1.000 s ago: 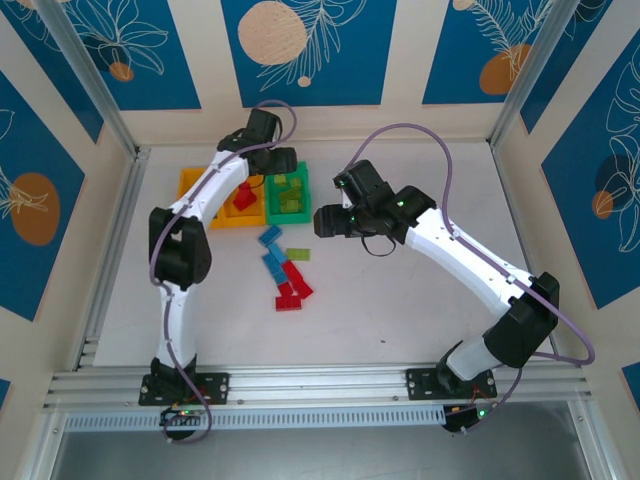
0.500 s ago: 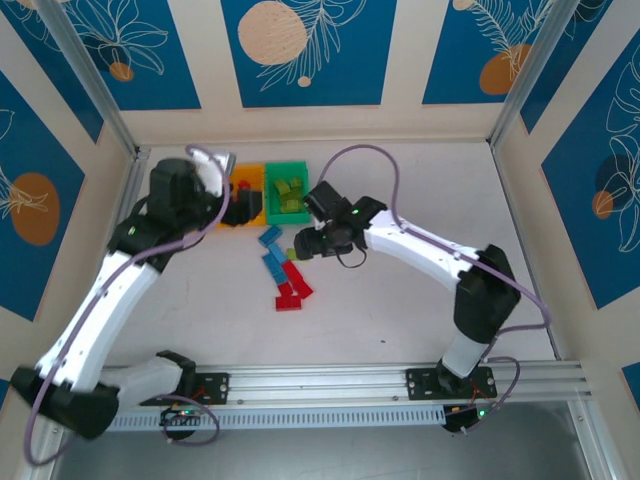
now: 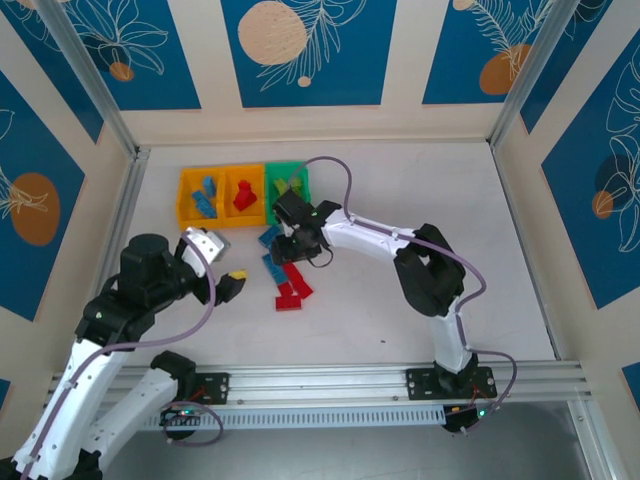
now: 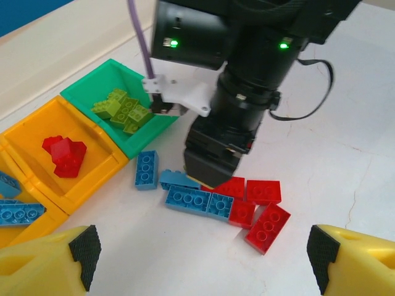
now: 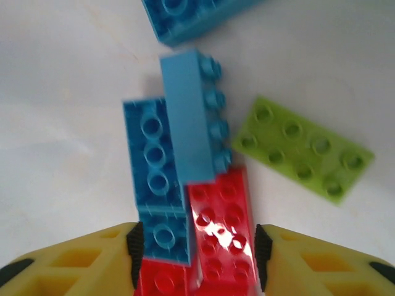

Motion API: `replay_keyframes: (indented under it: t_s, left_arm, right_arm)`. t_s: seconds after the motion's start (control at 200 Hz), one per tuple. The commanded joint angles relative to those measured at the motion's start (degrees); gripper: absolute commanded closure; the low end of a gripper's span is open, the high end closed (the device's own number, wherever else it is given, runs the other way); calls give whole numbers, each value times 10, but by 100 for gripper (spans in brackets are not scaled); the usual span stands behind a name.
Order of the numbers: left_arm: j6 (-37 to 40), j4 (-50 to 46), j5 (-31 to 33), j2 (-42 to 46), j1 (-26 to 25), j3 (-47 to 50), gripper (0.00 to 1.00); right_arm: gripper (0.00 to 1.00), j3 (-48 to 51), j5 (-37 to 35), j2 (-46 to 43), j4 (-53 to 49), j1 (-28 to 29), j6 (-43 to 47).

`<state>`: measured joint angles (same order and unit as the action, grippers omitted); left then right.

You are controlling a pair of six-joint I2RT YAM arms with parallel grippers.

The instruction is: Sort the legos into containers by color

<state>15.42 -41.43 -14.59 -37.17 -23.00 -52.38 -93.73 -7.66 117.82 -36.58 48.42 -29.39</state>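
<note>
The white counter (image 3: 400, 300) had the three joined plastic bins (image 3: 223, 190), two orange-yellow and one green, already part filled by colour. The right gripper (image 5: 194, 250) hung part open, straddling a red brick (image 5: 222, 228) and a blue brick (image 5: 154, 166) jammed together in the loose pile of small plastic legos (image 4: 210, 203) near the bins. The left gripper (image 4: 203, 256) sat open, well back. I'd have shifted sideways so the jaws closed on one colour only.
</note>
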Motion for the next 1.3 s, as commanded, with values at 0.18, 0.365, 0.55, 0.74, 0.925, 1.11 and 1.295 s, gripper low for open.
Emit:
replay_keyframes:
  t_s: [0.18,0.365,0.55,0.74,0.925,1.11,1.295]
  left_arm:
    - [-14,47,-33,-15,-3,20,11]
    - [-37,70,-48,-14,-3,26,10]
    - [-43,77,-50,-15,-3,31,11]
    - [-47,81,-51,-16,-3,33,11]
    - [-49,83,-46,-18,-3,37,11]
    - [-63,85,-32,-19,-3,33,11]
    - [-155,98,38,-20,-3,11,11]
  right_arm:
    - [54,-111,5,97,-15,1,43]
    - [61,-145,-9,129,-40,-6,40]
    - [63,-180,-15,159,-64,-10,52]
    - [61,-204,-17,174,-77,-11,63]
    - [60,-237,14,189,-99,-14,79]
    - [87,-242,7,136,-96,-14,69]
    - [87,-178,8,19,-5,-15,38]
